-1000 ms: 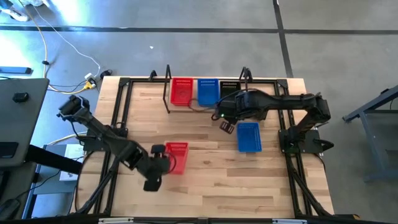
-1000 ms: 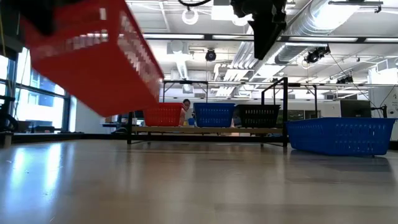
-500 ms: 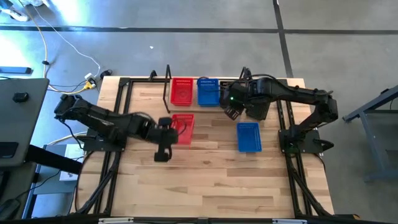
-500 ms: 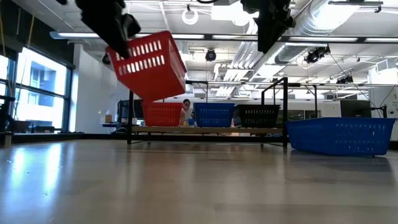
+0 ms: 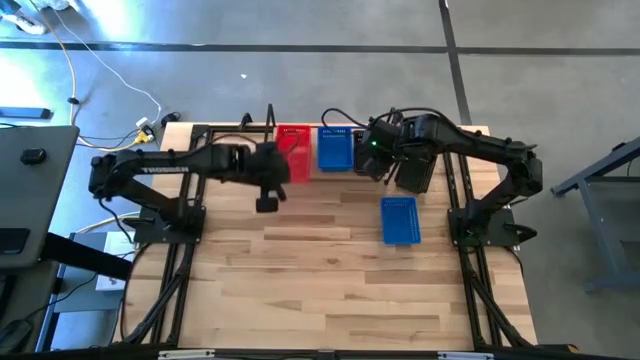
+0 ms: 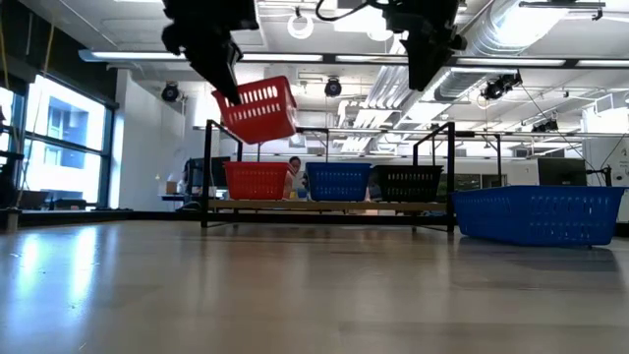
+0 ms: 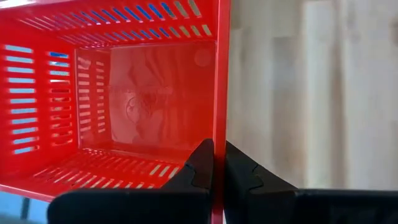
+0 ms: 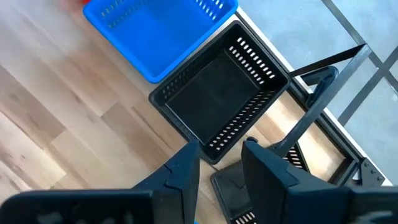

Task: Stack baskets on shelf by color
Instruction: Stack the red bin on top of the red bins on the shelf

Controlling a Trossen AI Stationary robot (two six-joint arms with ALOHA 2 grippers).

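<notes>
Red basket [image 6: 257, 109] above shelf [image 6: 329, 206]

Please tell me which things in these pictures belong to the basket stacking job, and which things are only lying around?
Belonging to the job:
- red basket clamped in the left tool
- red, blue and black baskets on the shelf
- blue basket on the table
- right tool, open, empty

Only lying around:
- yellow cable on the floor
</notes>
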